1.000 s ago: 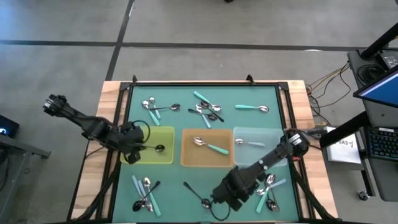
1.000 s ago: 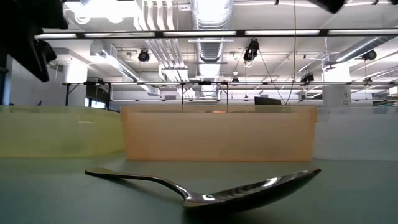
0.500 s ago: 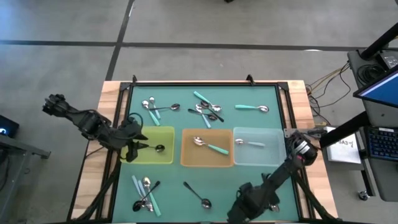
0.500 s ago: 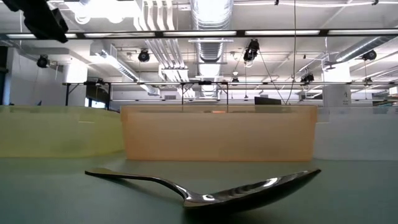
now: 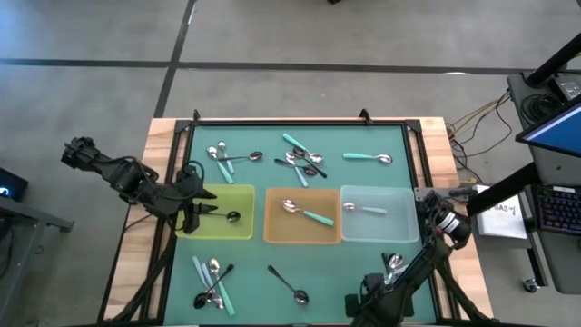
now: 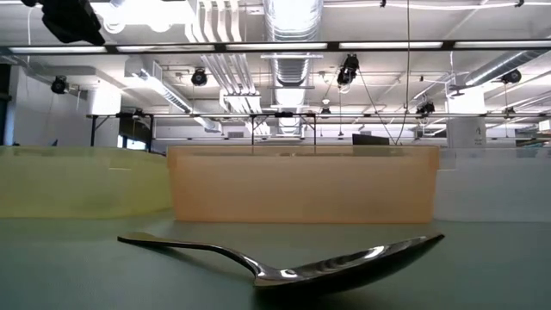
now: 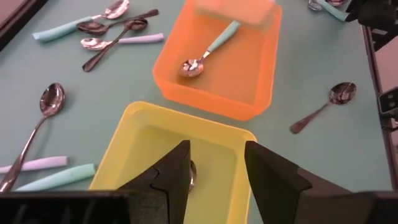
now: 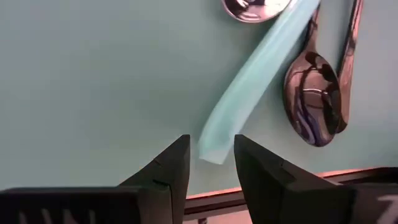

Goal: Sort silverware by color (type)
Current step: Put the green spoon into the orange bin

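Spoons scattered on mat and in trays; both grippers empty, fingers apart.

Spoons: cluster [image 5: 300,162] upper centre of the high view, pile [image 5: 211,282] lower left, one black [image 5: 289,284] alone bottom centre with bare mat around it, few [image 5: 392,272] lower right. One each in yellow tray [image 5: 243,227], orange tray [image 5: 272,232], clear tray [image 5: 404,232]. Left gripper [image 5: 189,218] at yellow tray's left edge, over its spoon. Right gripper [image 8: 210,163] at bottom edge of mat, fingers straddling a pale-blue handle [image 8: 261,81] tip, not clamped.
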`<control>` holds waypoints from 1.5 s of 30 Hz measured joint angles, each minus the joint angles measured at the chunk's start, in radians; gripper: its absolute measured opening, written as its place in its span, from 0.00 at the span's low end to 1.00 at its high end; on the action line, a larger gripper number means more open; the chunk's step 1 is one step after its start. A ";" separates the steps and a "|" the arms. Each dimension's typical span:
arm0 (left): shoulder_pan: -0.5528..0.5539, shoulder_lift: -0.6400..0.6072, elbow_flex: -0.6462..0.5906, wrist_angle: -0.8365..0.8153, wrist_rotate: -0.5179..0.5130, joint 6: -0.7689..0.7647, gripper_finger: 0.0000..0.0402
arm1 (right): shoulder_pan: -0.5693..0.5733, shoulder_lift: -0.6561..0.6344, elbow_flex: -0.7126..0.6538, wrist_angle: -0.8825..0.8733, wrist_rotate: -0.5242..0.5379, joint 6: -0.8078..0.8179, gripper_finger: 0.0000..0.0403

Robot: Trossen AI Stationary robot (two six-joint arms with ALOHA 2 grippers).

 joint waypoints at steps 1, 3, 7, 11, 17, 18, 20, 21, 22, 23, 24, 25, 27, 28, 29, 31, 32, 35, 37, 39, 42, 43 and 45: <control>0.000 0.000 0.000 0.000 0.000 0.004 0.34 | -0.001 0.000 -0.002 0.000 0.001 0.000 0.29; 0.000 0.000 0.000 -0.001 0.000 0.005 0.34 | -0.002 0.000 -0.003 -0.001 0.002 0.000 0.29; 0.000 0.000 0.000 -0.002 0.000 0.006 0.34 | 0.010 0.000 -0.009 -0.010 0.004 0.011 0.29; 0.000 0.000 0.000 -0.007 -0.008 0.006 0.34 | 0.020 0.000 -0.059 -0.008 -0.005 0.013 0.29; 0.000 -0.001 0.000 -0.010 -0.009 0.006 0.34 | 0.020 -0.005 -0.103 0.027 0.001 0.009 0.29; 0.000 0.000 0.000 -0.010 -0.009 0.006 0.34 | 0.021 -0.006 -0.113 0.038 0.010 0.000 0.29; 0.000 0.000 0.000 -0.010 -0.016 0.006 0.34 | 0.023 -0.007 -0.133 0.063 0.022 -0.017 0.28; 0.000 0.000 0.000 -0.010 -0.018 0.006 0.34 | 0.023 -0.007 -0.144 0.076 0.025 -0.028 0.27; 0.000 0.000 0.000 -0.011 -0.018 0.006 0.34 | 0.023 -0.007 -0.154 0.089 0.027 -0.035 0.25; 0.000 0.000 0.000 -0.010 -0.019 0.006 0.34 | 0.023 -0.007 -0.164 0.108 0.029 -0.040 0.23; 0.000 0.000 0.000 -0.011 -0.019 0.006 0.34 | 0.023 -0.007 -0.175 0.126 0.031 -0.042 0.21; 0.000 0.000 0.000 -0.010 -0.019 0.006 0.34 | 0.023 -0.006 -0.183 0.140 0.037 -0.044 0.18; 0.000 0.000 0.000 -0.010 -0.019 0.006 0.34 | 0.023 -0.005 -0.195 0.167 0.045 -0.062 0.12; 0.000 0.000 0.000 -0.010 -0.024 0.006 0.34 | 0.023 -0.005 -0.200 0.176 0.046 -0.071 0.09; 0.000 0.001 0.000 -0.010 -0.033 0.006 0.34 | 0.023 -0.005 -0.200 0.180 0.047 -0.086 0.09; 0.000 0.001 0.000 -0.010 -0.042 0.005 0.34 | 0.023 -0.011 -0.196 0.182 0.047 -0.101 0.09; 0.000 0.001 0.000 -0.008 -0.042 0.004 0.34 | 0.023 -0.017 -0.190 0.186 0.049 -0.108 0.09; 0.000 0.004 0.000 -0.007 -0.042 0.003 0.34 | 0.023 -0.054 -0.164 0.181 0.057 -0.145 0.09; 0.000 0.006 0.000 -0.006 -0.042 0.002 0.34 | 0.024 -0.079 -0.149 0.202 0.101 -0.181 0.09; 0.000 0.007 0.000 -0.005 -0.043 0.002 0.34 | 0.026 -0.124 -0.134 0.211 0.174 -0.214 0.09; 0.000 0.011 0.000 -0.003 -0.044 0.002 0.34 | 0.027 -0.213 -0.113 0.192 0.304 -0.258 0.09; 0.000 0.013 0.000 -0.001 -0.044 0.002 0.34 | 0.028 -0.235 -0.112 0.197 0.353 -0.278 0.09; 0.000 0.017 0.000 0.002 -0.053 0.002 0.34 | 0.025 -0.274 -0.116 0.181 0.470 -0.325 0.09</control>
